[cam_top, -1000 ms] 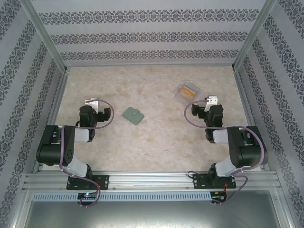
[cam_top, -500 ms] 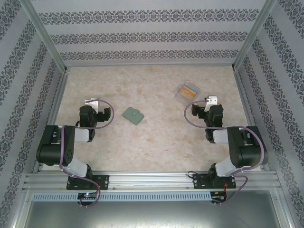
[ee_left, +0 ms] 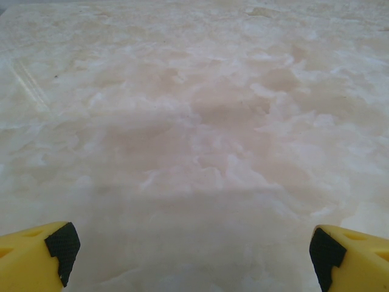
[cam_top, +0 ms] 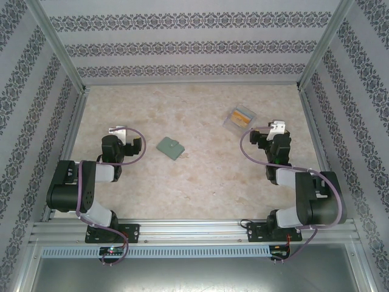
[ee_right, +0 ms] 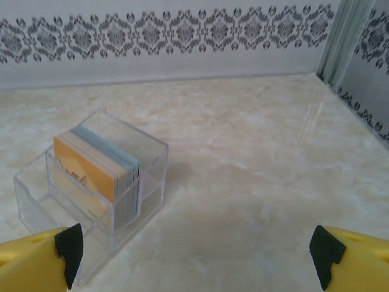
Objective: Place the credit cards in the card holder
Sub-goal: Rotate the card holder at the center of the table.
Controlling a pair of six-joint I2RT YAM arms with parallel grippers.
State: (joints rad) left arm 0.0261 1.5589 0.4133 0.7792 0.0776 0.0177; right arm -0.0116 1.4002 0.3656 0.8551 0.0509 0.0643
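Right arm [cam_top: 304, 194] has swung slightly toward 3 o'clock and raised its elbow since the earlier top view; the left arm [cam_top: 79, 188], card holder and case lie as before.

Table [cam_top: 200, 194]: pale marbled surface, walled on three sides.

Right gripper [ee_right: 196, 254]: yellow fingers wide apart with nothing between them. The clear case [ee_right: 91, 201] sits at 10 o'clock of the gap, near but not touching. This looks like a pre-reach pose, lining the spread fingers up with the cards.

Left gripper [ee_left: 191, 252]: fingers likewise spread and empty over bare table, probably parked until the holder needs steadying.

Clear case: at 2 o'clock from the table's centre in the top view. It keeps the cards standing on edge, with their upper edges exposed for a pinch.

Card holder [cam_top: 171, 148]: small grey-green square, folded shut and lying flat at 9 o'clock of centre, well apart from the case. It likely needs opening first.

Credit cards [ee_right: 100, 170]: thin stack inside the case, orange-yellow face forward, pale teal-blue behind.
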